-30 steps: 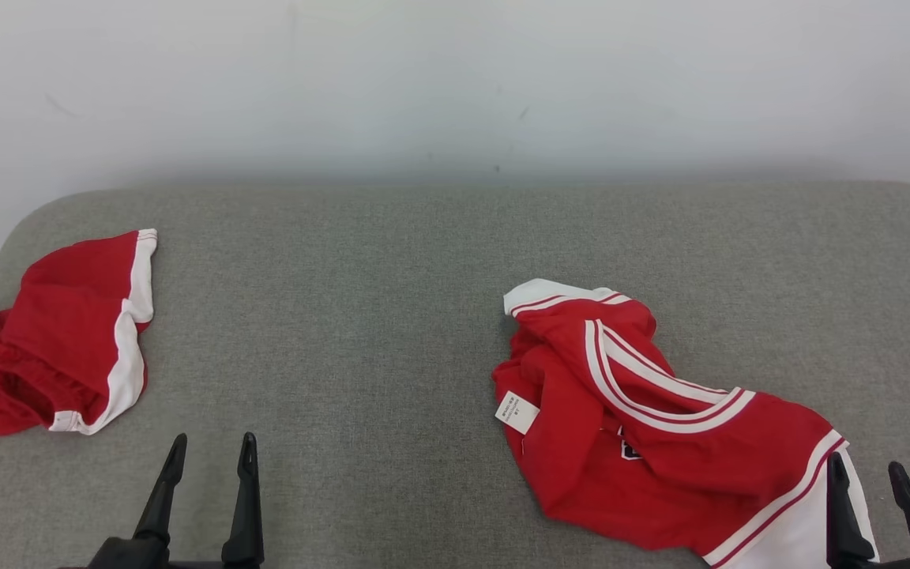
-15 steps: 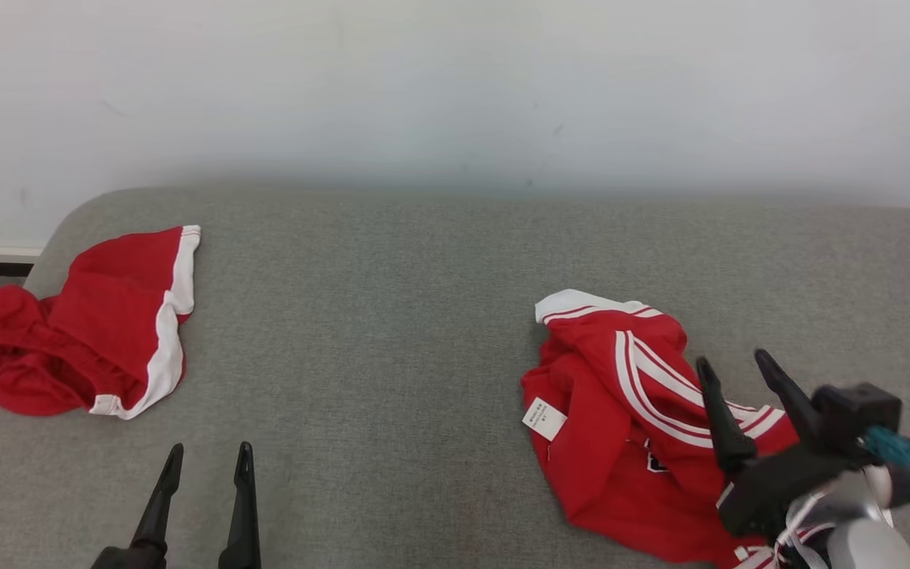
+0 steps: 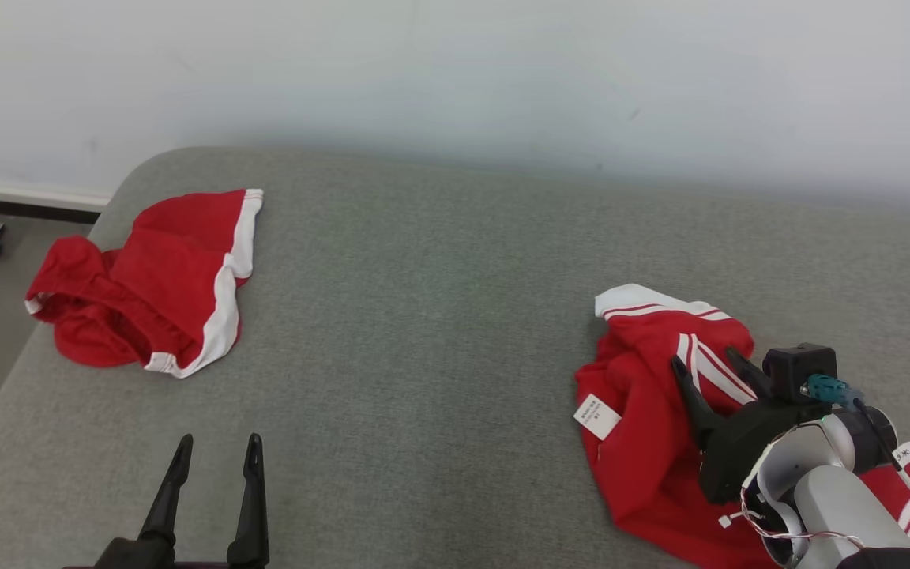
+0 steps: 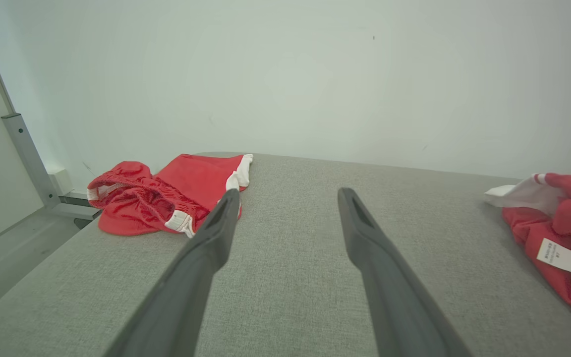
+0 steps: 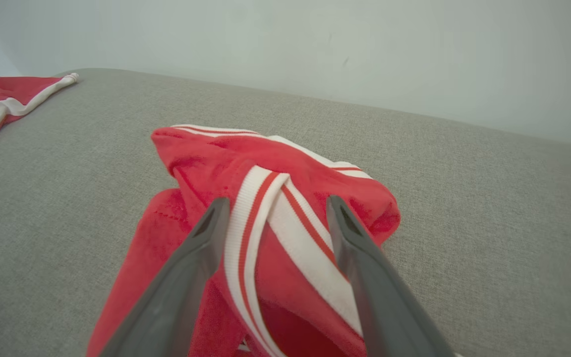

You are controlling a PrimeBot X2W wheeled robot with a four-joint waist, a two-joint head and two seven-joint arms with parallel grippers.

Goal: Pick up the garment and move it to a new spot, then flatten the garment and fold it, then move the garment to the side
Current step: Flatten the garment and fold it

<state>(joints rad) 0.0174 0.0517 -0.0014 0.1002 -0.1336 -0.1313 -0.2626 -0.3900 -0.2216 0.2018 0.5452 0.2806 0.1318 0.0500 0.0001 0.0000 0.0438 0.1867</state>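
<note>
reaching for the crumpled red jersey point(image 3: 644, 442) on the right side of the grey counter point(image 3: 439, 316), the right gripper point(image 3: 704, 359) is spread wide with the white striped band point(image 5: 265, 198) between its fingers and nothing pinched yet. i'd sink it a bit lower to catch the band plus some red fabric under it before closing, otherwise i reckon it slips on the lift. left gripper point(image 3: 219, 438) is spread too, over bare counter, and as for containers, nothing's stowed: jersey and red shorts point(image 3: 163, 276) just lie loose.
</note>
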